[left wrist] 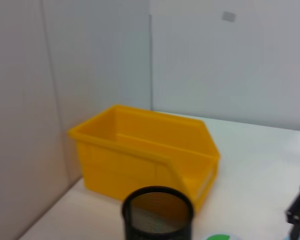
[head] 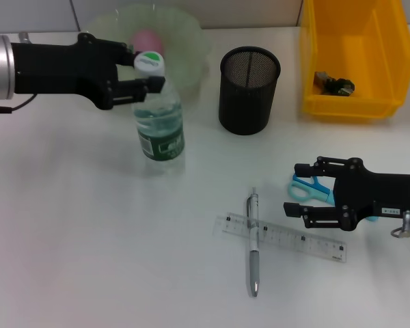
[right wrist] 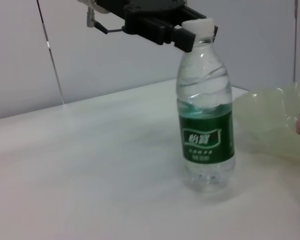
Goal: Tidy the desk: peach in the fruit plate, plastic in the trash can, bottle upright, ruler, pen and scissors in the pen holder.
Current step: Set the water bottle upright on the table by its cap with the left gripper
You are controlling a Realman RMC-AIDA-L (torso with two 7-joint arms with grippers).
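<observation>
Left gripper [head: 150, 73] pinching bottle [head: 160, 130] at the cap, steadying it upright at peach's [head: 147, 40] six o'clock. At bottle's four o'clock, right gripper [head: 301, 190] spread over scissors [head: 310, 188], probably ready to grasp.

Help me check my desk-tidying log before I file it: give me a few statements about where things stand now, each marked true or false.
1. The bottle stands upright on the table. True.
2. The left gripper is at the bottle's cap. True.
3. The pen is already in the pen holder. False: it lies on the table, across the ruler.
4. The peach sits in the fruit plate. True.
5. The scissors are in the trash can. False: they lie on the table by the right gripper.
6. The right gripper holds the ruler. False: it is open and holds nothing.
</observation>
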